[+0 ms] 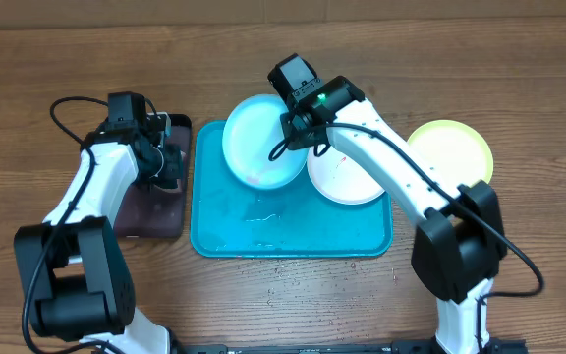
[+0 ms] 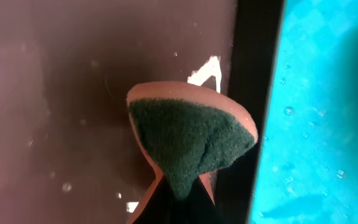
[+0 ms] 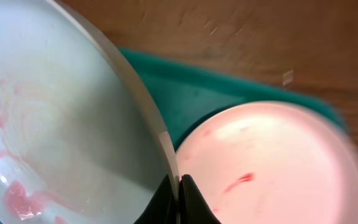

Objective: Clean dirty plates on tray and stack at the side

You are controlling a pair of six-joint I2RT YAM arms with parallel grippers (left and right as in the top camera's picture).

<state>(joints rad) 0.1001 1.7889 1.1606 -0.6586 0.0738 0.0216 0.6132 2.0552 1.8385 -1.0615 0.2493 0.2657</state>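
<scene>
The turquoise tray (image 1: 293, 236) lies in the middle of the table. My right gripper (image 1: 301, 126) is shut on the rim of the light cyan plate (image 1: 255, 138) and holds it tilted over the tray's far left; red smears show inside it in the right wrist view (image 3: 48, 130). The white plate (image 1: 352, 177) lies on the tray's far right with a red streak (image 3: 238, 182). The yellow-green plate (image 1: 455, 147) lies on the table right of the tray. My left gripper (image 1: 165, 162) is shut on a green-faced orange sponge (image 2: 188, 140) above the black tray (image 1: 150, 211).
The black tray's dark wet surface (image 2: 73, 93) fills the left wrist view, with the turquoise tray (image 2: 322, 112) right beside it. Water drops lie on the turquoise tray's floor and on the wood in front of it (image 1: 283, 270).
</scene>
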